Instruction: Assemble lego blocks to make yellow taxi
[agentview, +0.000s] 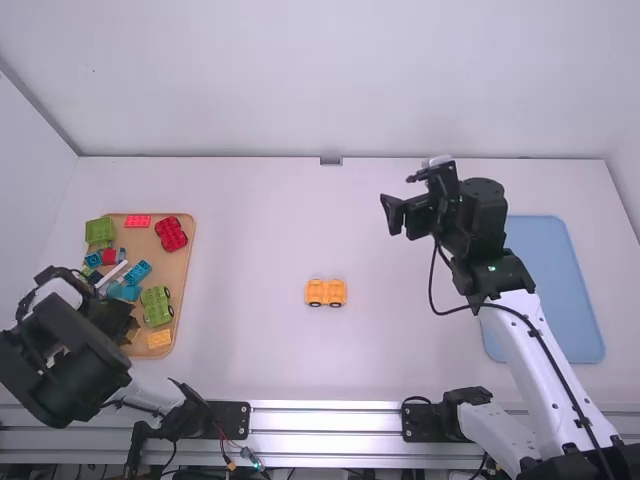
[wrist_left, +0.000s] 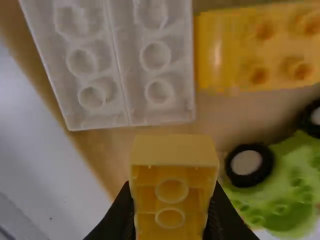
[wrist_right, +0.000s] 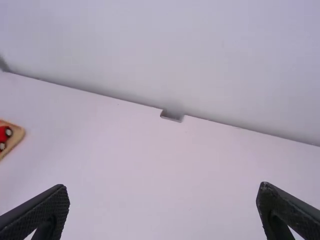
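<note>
High view: left hand (agentview: 112, 316) over crowded wooden tray (agentview: 184, 262).

The left wrist view crops the green piece (wrist_left: 287, 187).

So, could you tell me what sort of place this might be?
Most likely a robotics lab workstation: a left arm and a right arm stand along a metal rail, by a white table with a tan tray of toy bricks.

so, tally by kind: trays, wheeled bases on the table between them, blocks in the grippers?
Trays: 2 (one wooden, one blue)
Wheeled bases between them: 1 (yellow-orange base)
Held blocks: 1 (yellow block, left gripper)
Total: 4
</note>
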